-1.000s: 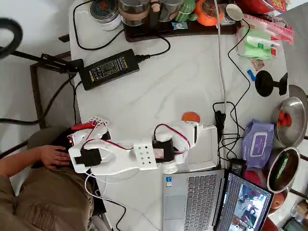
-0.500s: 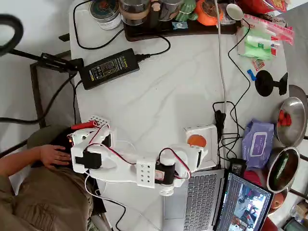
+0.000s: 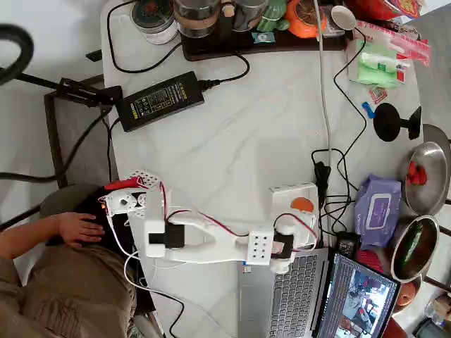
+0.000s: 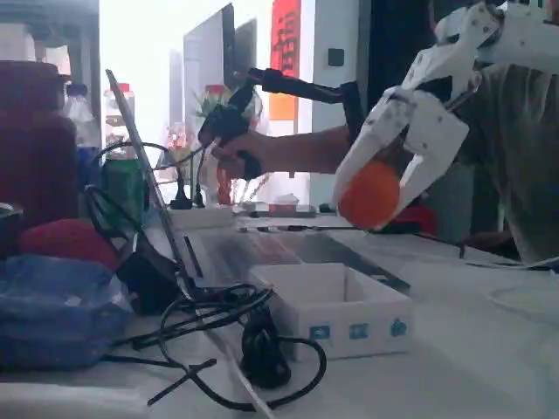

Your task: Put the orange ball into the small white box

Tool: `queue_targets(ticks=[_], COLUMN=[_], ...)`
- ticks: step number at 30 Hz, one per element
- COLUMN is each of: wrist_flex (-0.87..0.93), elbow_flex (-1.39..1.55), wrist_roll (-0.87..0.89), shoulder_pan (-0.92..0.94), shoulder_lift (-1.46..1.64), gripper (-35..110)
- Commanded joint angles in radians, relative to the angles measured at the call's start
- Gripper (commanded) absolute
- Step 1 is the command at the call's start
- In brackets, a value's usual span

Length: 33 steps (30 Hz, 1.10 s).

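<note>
The white claw (image 4: pixel 377 202) grips the orange ball (image 4: pixel 370 195) between its two fingers, closed only as far as the ball's width allows, one finger (image 4: pixel 362 153) on the ball's left and the other on its right in the fixed view. In that view the ball hangs clear in the air, and the small white box (image 4: pixel 336 307) sits on the table below the claw and slightly to its left, with open space between the ball and the box's rim. From overhead, the claw (image 3: pixel 301 211) and the orange ball (image 3: pixel 301 205) lie over the small white box (image 3: pixel 292 190), the ball showing inside the box's outline toward its right side. The white arm (image 3: pixel 211 241) stretches away to the claw's left across the pale marbled table (image 3: pixel 239 134), its base near a person's hand (image 3: pixel 79 228) at the table edge. Just below the claw in the overhead view is a laptop (image 3: pixel 289 292), and to the claw's right run black cables (image 3: pixel 330 184) and, farther right, a purple wet-wipes pack (image 3: pixel 377 208). Well above the claw, up the table, lies a black power adapter (image 3: pixel 159 101).
</note>
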Motion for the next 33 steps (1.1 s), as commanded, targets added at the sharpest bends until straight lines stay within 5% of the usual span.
queue_targets(ticks=[1,33], wrist_flex=[0.006,0.048], elbow_flex=[-0.063,-0.285], wrist_roll=[-0.011,-0.011], shoulder_pan=[0.025,0.141], shoulder_lift=[-0.023,-0.262], gripper=[12,12])
